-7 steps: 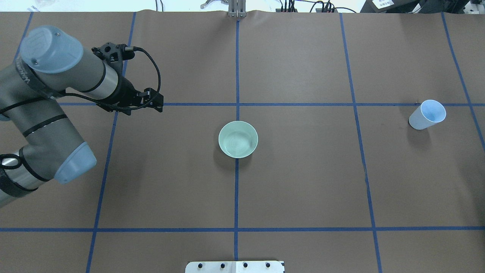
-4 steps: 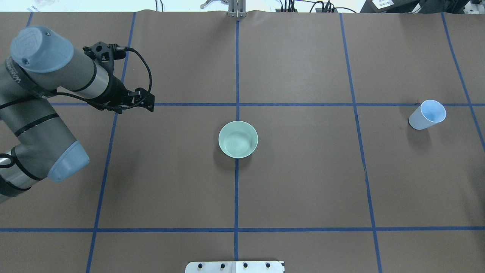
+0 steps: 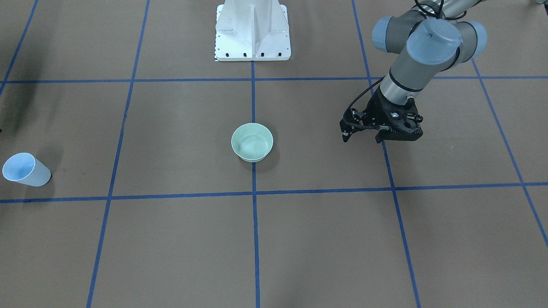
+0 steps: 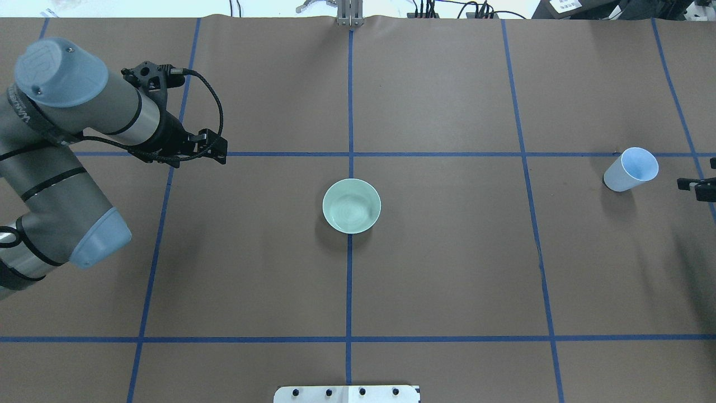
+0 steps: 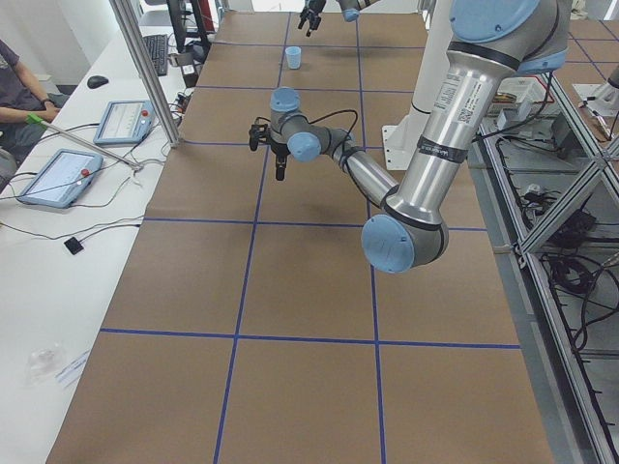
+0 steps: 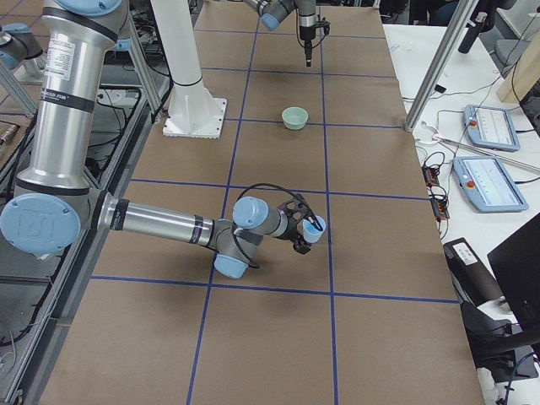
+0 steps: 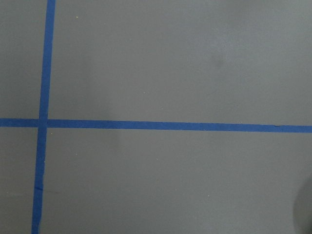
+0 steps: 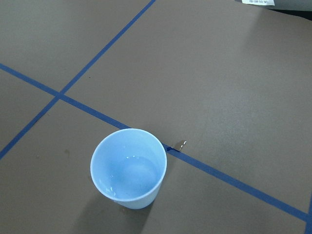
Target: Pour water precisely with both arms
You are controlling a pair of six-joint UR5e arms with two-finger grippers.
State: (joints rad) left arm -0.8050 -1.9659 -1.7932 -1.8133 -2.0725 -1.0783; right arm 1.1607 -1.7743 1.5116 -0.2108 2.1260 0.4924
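A light blue cup (image 4: 631, 169) stands upright at the table's right side, with water in its bottom in the right wrist view (image 8: 128, 168). A pale green bowl (image 4: 351, 205) sits at the table's centre. Only the dark tips of my right gripper (image 4: 703, 174) show at the overhead view's right edge. They are apart, just right of the cup and clear of it. My left gripper (image 3: 361, 137) hangs open and empty over the brown table, well to the robot's left of the bowl (image 3: 252, 142). The left wrist view shows only table and tape.
Blue tape lines (image 4: 350, 280) divide the brown table into squares. The white pedestal (image 3: 252, 30) stands at the robot's edge. Beyond the far edge are control tablets (image 5: 60, 177), a metal post (image 6: 434, 63) and a seated person (image 5: 17, 92).
The left arm drew back a little toward the table's left side, then held still. The right gripper's tips have come into the overhead view beside the cup.
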